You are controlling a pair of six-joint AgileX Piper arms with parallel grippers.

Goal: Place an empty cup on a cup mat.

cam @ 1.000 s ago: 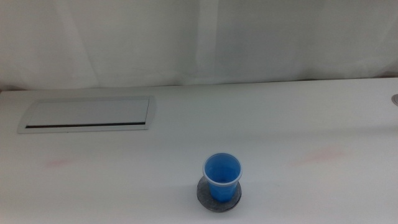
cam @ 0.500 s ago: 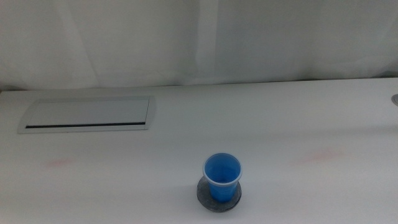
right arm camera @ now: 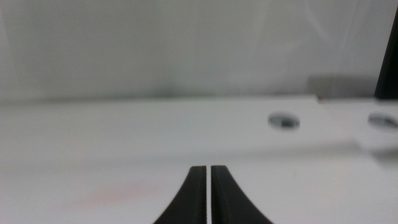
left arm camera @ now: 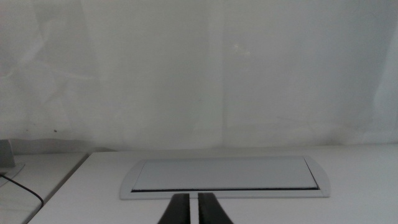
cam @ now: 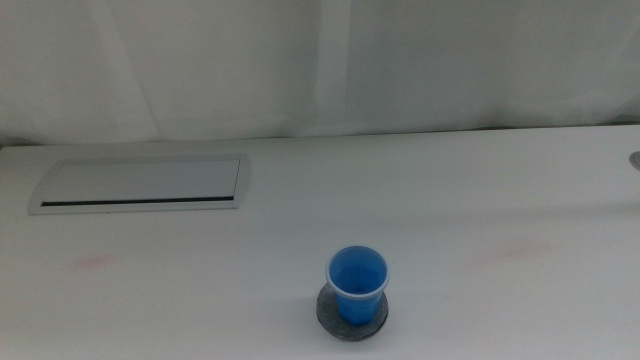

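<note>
The blue cup [cam: 357, 283] stands upright on the round grey cup mat [cam: 328, 315] near the table's front edge, a little right of centre in the middle view. It looks empty. Neither arm shows in the middle view. My left gripper [left arm camera: 194, 210] is shut and empty, facing the rectangular panel. My right gripper [right arm camera: 208, 193] is shut and empty over bare table. The cup and the mat do not show in either wrist view.
A grey-white rectangular panel with a dark slot [cam: 140, 184] lies flat at the back left; it also shows in the left wrist view [left arm camera: 224, 176]. A white curtain hangs behind the table. Two round holes [right arm camera: 283, 120] show in the right wrist view.
</note>
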